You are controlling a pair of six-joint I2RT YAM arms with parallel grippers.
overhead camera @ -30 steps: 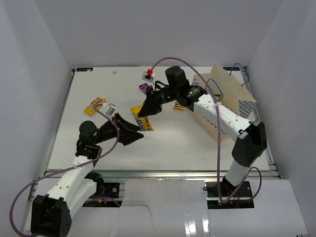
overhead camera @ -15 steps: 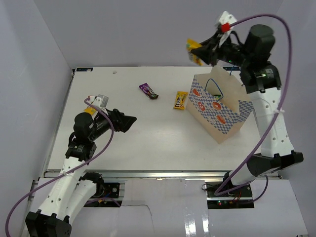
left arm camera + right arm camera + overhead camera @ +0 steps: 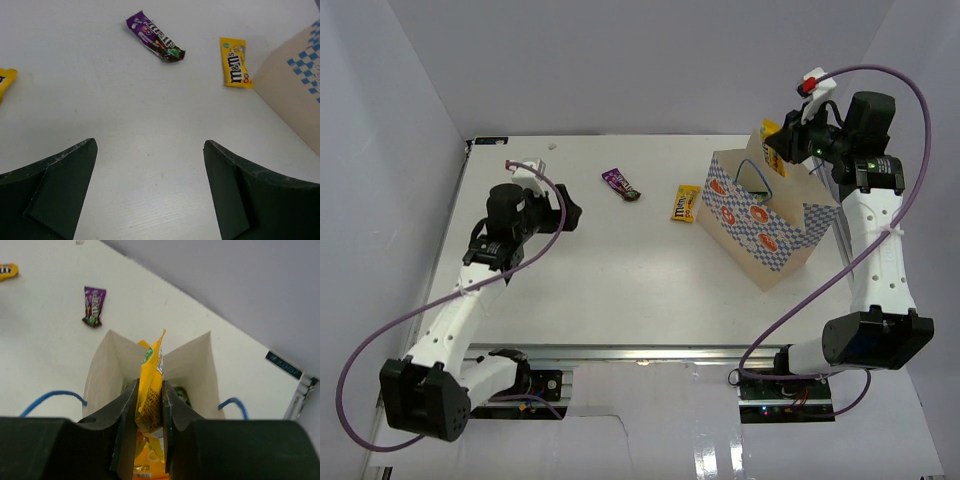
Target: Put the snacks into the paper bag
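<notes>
The paper bag (image 3: 765,225) stands upright at the right, mouth open. My right gripper (image 3: 777,143) is shut on a yellow M&M's pack (image 3: 769,134) and holds it just above the bag's mouth. In the right wrist view the pack (image 3: 151,371) hangs between the shut fingers (image 3: 127,405) over the opening; a green packet (image 3: 181,394) and something orange (image 3: 145,460) lie inside. A purple packet (image 3: 621,184) and another yellow M&M's pack (image 3: 685,203) lie on the table left of the bag. My left gripper (image 3: 570,212) is open and empty, just left of the purple packet.
A third yellow pack (image 3: 5,82) lies at the left, also in the right wrist view (image 3: 7,271). The bag's blue cord handles (image 3: 55,396) hang over both sides. Grey walls enclose the table on three sides.
My right gripper has risen with the yellow pack from near the table's middle to the bag's mouth. My left arm has swung back and turned towards the table's middle.
</notes>
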